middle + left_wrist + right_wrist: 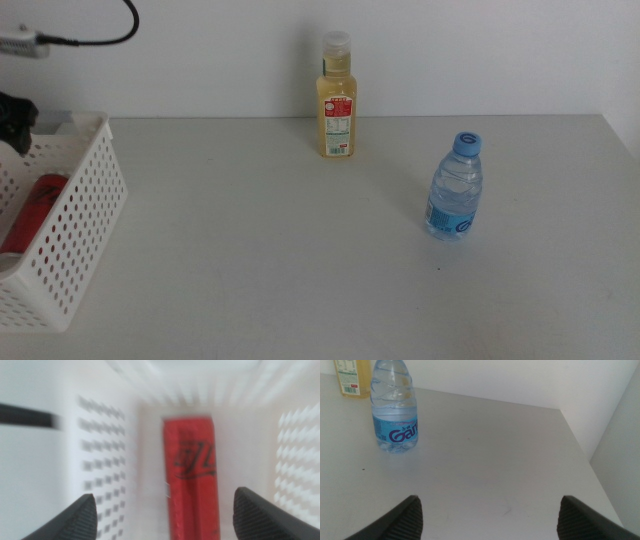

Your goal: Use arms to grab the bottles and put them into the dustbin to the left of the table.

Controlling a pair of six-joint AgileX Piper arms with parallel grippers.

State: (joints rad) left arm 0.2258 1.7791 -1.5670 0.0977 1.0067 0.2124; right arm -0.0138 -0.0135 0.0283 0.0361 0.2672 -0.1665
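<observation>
Red can, seemingly flat, inside the dustbin; left pincer above, wide open, empty.

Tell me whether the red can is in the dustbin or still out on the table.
In. The red can lies on its side inside the white dustbin, between its perforated walls, with the open left gripper above it.

Bare lab: plain table, white wall
</observation>
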